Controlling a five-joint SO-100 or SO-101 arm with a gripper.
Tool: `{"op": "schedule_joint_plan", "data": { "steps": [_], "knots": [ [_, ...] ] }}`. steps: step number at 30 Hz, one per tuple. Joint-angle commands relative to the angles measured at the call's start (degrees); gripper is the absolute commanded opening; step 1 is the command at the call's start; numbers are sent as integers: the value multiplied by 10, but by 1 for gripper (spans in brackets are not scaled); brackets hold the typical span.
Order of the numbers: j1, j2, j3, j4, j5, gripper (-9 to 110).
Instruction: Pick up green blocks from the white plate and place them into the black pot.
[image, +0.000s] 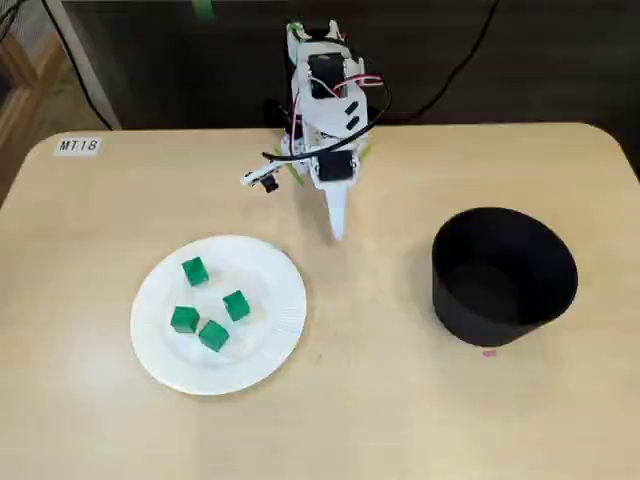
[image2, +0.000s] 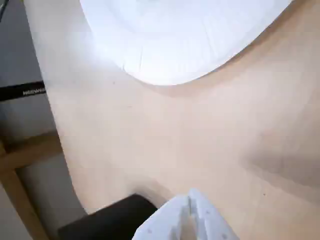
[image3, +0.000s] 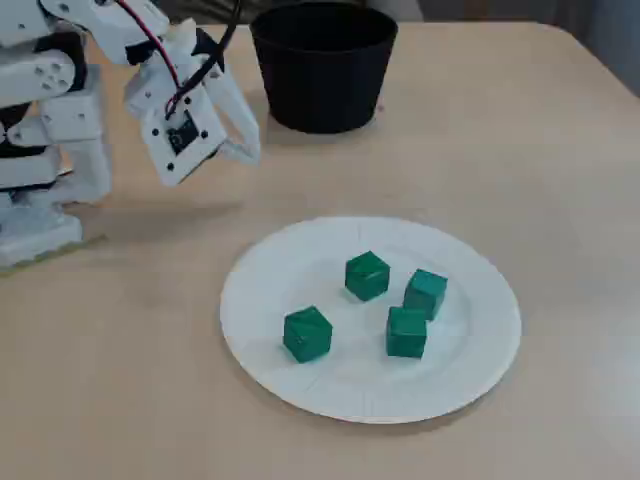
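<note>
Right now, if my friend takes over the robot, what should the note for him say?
Tool: the white two-finger tool is shut and holds nothing. It hangs over the light wooden table, between plate and pot.
Things: four green cube blocks all lie on the round white paper plate. In that fixed view the black round pot stands to the right of the plate, and no green shows inside it.
Done: no block is in the pot.
Left: pick up all four blocks and drop them into the pot.
</note>
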Motion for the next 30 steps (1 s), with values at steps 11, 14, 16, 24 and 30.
{"op": "schedule_joint_plan", "data": {
  "steps": [11,14,16,24,30],
  "knots": [
    [132,-382,-536,130,-76,-2],
    [132,-385,-536,129,-74,-2],
    [137,-387,-537,130,-76,-2],
    [258,-559,-607,185,-149,-2],
    [291,-792,-763,262,-173,-2]
  ]
}}
